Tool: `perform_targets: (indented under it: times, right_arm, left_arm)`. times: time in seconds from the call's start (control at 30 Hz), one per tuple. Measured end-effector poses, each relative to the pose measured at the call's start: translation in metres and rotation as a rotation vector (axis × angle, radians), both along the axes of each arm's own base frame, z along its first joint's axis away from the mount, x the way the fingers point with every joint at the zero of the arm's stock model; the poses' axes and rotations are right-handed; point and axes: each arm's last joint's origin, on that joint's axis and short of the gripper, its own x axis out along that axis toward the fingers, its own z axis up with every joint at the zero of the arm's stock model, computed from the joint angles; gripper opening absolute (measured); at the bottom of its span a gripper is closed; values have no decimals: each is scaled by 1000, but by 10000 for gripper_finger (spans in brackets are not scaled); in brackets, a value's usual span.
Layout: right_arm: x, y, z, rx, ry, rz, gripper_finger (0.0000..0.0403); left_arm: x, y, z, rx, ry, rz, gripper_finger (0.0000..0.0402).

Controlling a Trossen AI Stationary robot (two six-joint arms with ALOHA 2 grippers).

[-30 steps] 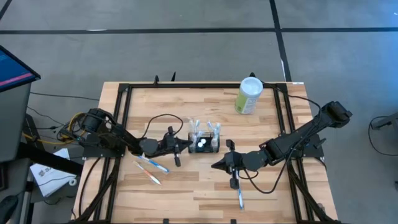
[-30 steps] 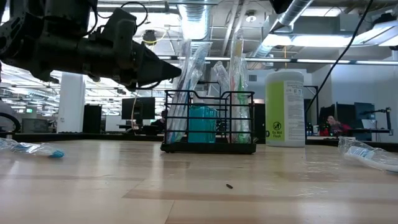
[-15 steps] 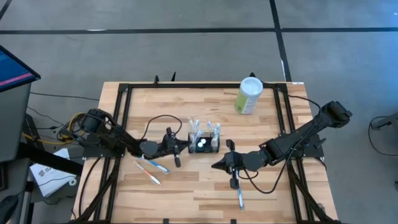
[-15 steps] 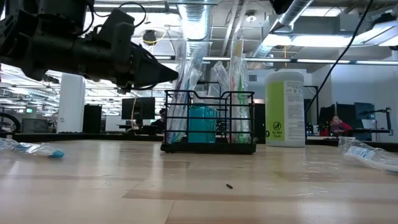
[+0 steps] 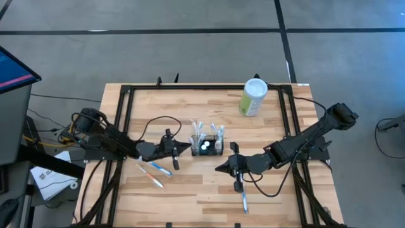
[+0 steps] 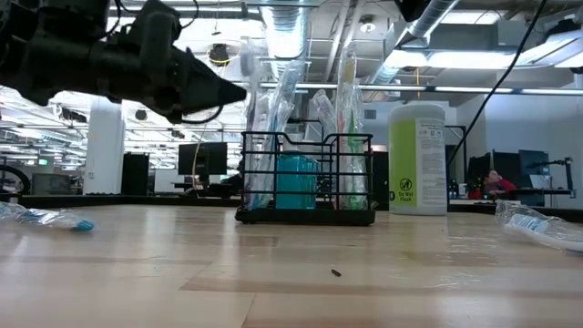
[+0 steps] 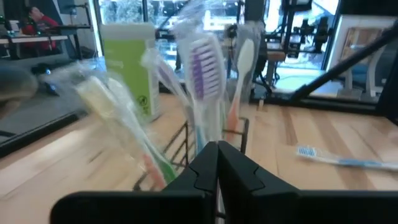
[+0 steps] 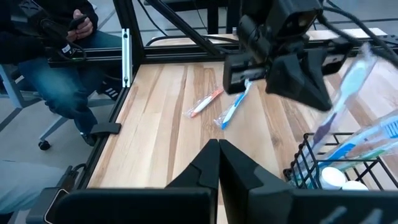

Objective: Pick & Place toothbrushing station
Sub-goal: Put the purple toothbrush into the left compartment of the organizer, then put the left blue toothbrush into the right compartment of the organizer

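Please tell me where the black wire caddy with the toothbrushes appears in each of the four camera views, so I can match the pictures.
High view: the caddy sits mid-table, just right of the left hand.
Low view: caddy at centre, on the table.
Left wrist view: caddy straight ahead, partly hidden by the shut fingers.
Right wrist view: much of the caddy, at the lower right, cut off by the edge.
Shared landmark: the green canister, absent only from the right wrist view.

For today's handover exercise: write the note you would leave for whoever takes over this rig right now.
Left pincer: shut, empty, in the air just left of the toothbrushing station.
Right pincer: shut, empty, near the station's front right.
Station: mid-table, upright, holding several wrapped toothbrushes.
Loose: two wrapped toothbrushes front left, one front right. Green canister at the back right.
Done: several brushes in the station.
Left: three brushes lie on the table; neither pincer holds one.
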Motion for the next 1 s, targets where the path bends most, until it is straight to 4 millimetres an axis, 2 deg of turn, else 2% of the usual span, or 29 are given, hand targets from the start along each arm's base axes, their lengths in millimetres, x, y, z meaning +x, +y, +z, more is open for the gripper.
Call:
perform_targets:
  times: [0.23,0.47,0.8,1.0]
  right_arm:
    - [0,-1,0,0,0,-3,0]
    - [1,-2,0,0,0,-7,0]
    - [0,-2,-2,-11,21,-6,0]
    - [0,-2,-2,-11,21,-6,0]
  left_arm:
    - [-14,4,11,-41,-17,-4,25]
    - [-15,3,4,-81,41,-25,45]
    - [-15,3,4,-73,52,-48,47]
    - [-23,4,7,-94,153,-84,45]
